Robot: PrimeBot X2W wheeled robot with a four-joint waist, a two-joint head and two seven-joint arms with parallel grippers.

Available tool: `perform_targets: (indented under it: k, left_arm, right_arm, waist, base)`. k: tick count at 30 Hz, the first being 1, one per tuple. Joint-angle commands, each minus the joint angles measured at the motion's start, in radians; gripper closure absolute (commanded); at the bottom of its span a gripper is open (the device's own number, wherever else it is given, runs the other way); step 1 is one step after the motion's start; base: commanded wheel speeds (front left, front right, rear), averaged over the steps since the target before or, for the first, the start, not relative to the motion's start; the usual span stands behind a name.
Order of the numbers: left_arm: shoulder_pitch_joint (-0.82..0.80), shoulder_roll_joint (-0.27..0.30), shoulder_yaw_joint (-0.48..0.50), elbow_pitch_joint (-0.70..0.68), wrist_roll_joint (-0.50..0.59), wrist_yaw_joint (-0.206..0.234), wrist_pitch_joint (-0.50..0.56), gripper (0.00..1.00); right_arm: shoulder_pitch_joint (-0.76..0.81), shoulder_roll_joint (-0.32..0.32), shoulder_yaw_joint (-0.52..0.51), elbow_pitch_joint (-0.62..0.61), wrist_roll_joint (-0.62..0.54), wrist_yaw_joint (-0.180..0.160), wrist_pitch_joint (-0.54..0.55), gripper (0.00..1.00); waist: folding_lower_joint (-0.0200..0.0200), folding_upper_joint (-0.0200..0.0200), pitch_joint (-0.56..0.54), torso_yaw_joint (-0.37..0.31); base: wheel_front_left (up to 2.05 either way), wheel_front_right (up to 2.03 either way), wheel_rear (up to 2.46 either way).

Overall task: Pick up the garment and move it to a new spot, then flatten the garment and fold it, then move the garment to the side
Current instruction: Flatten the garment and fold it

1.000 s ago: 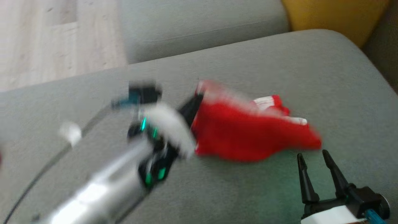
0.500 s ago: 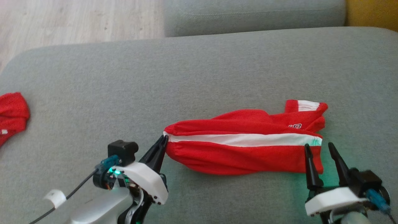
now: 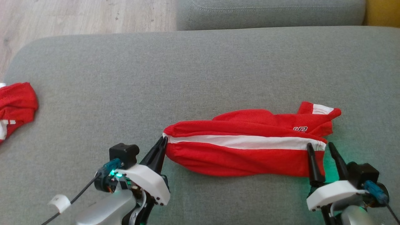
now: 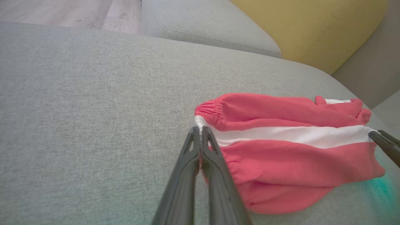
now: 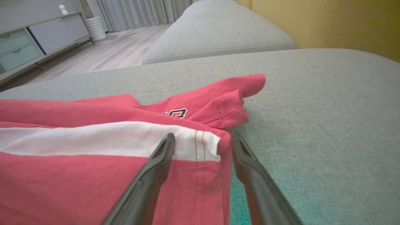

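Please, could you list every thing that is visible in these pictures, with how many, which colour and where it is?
red garment: one, red with a white stripe, stretched out along the near part of the seat cushion
second garment: one, red with a little white, bunched at the left edge of the seat cushion
seat cushion: one, grey, under both garments
rear cushion: one, grey, beyond the seat cushion
backrest: one, yellow, far right
floor: one, pale wood, beyond the sofa
cabinet: one, pale, with drawers, across the room
left end effector: one, dark fingers, shut on the red garment's elastic end
right end effector: one, dark fingers, open, astride the hem corner
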Motion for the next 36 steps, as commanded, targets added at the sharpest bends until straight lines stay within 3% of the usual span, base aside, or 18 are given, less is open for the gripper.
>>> perform_targets:
  k: [1, 2, 3, 4, 10, 16, 19, 24, 32, 36]
  left_arm:
    - [-0.032, 0.013, 0.045, -0.012, 0.011, -0.007, -0.015, 1.00]
    - [-0.032, 0.011, 0.044, -0.009, 0.011, -0.009, -0.015, 1.00]
    - [-0.032, 0.009, 0.044, -0.007, 0.012, -0.010, -0.015, 1.00]
    - [-0.033, 0.008, 0.044, -0.006, 0.014, -0.013, -0.016, 1.00]
    - [-0.027, 0.005, 0.075, -0.023, 0.037, -0.036, -0.026, 1.00]
    - [-0.053, 0.014, 0.152, -0.074, 0.075, -0.040, -0.031, 1.00]
    - [-0.120, 0.021, 0.206, -0.094, 0.114, -0.030, -0.031, 1.00]
    - [-0.343, -0.003, 0.265, -0.058, 0.150, -0.050, -0.006, 1.00]
    - [-0.800, -0.155, 0.358, 0.211, 0.180, -0.140, 0.004, 1.00]
    - [-0.930, -0.208, 0.388, 0.321, 0.212, -0.188, -0.020, 1.00]
  right_arm:
    - [-0.036, -0.006, 0.024, -0.019, -0.007, -0.001, -0.009, 0.51]
    - [-0.040, -0.005, 0.027, -0.013, -0.008, -0.001, -0.009, 0.68]
    - [-0.043, -0.004, 0.030, -0.008, -0.008, -0.001, -0.009, 0.98]
    - [-0.045, -0.003, 0.034, -0.003, -0.007, -0.001, -0.009, 1.00]
    - [-0.046, 0.001, 0.020, -0.026, 0.002, -0.001, -0.009, 1.00]
    - [-0.060, -0.001, -0.046, -0.166, 0.013, -0.001, -0.009, 1.00]
    - [-0.124, -0.031, -0.061, -0.236, 0.014, -0.001, -0.009, 1.00]
    - [-0.376, -0.119, -0.070, -0.269, 0.027, -0.001, -0.007, 1.00]
    - [-0.914, -0.259, -0.030, -0.128, 0.017, -0.001, 0.003, 1.00]
    - [-1.067, -0.304, -0.007, -0.068, 0.008, -0.001, -0.006, 1.00]
  waist:
    - [-0.0001, 0.0000, 0.000, 0.000]
    - [-0.0001, 0.0000, 0.000, -0.001]
    - [-0.0001, 0.0000, 0.000, -0.001]
    - [-0.0001, 0.0000, 0.000, -0.001]
    - [-0.0001, 0.0000, -0.015, -0.013]
    - [-0.0001, 0.0000, -0.027, -0.033]
    - [-0.0001, 0.0000, -0.013, -0.045]
    - [-0.0001, 0.0000, 0.054, -0.058]
    - [-0.0001, 0.0000, 0.211, -0.076]
    - [-0.0001, 0.0000, 0.252, -0.083]
  base:
    - [0.00, 0.00, 0.00]
    - [0.00, 0.00, 0.00]
    - [0.00, 0.00, 0.00]
    - [0.00, 0.00, 0.00]
    - [0.00, 0.00, 0.00]
    - [0.00, 0.00, 0.00]
    - [0.00, 0.00, 0.00]
    - [0.00, 0.00, 0.00]
    - [0.00, 0.00, 0.00]
    - [0.00, 0.00, 0.00]
